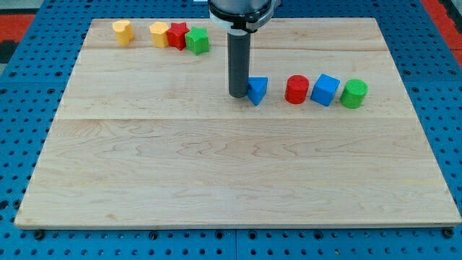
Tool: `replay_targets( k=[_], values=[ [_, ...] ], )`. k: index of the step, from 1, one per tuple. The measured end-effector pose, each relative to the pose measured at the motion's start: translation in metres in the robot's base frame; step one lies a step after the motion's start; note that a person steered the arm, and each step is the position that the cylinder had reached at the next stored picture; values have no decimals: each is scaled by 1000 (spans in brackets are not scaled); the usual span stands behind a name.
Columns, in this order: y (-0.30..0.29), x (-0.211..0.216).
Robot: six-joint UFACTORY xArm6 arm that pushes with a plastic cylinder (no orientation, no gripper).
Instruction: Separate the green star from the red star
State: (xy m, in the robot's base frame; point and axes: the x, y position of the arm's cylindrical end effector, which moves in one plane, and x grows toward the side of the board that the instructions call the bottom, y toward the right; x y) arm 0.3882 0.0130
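Observation:
The green star [197, 40] sits near the view's top left, touching the right side of the red star [177, 35]. A yellow block [159, 33] touches the red star's left side. My tip [237, 94] rests on the board well to the right of and below the stars, right against the left side of a blue triangular block [257, 89].
A second yellow block [123, 32] lies alone at the top left. To the right of the blue triangle stand a red cylinder [297, 89], a blue cube [325, 89] and a green cylinder [354, 94] in a row. The wooden board [231, 173] sits on a blue pegboard.

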Motion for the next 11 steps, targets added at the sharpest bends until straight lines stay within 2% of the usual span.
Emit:
replay_targets(
  k=[2, 3, 4, 5, 6, 7, 8, 9, 10, 11],
  values=[
    [25, 0],
    [22, -25],
    [37, -94],
    [65, -132],
    [15, -181],
    [-49, -192],
    [-70, -138],
    [-75, -103],
    [-83, -116],
    [-131, -107]
  ],
)
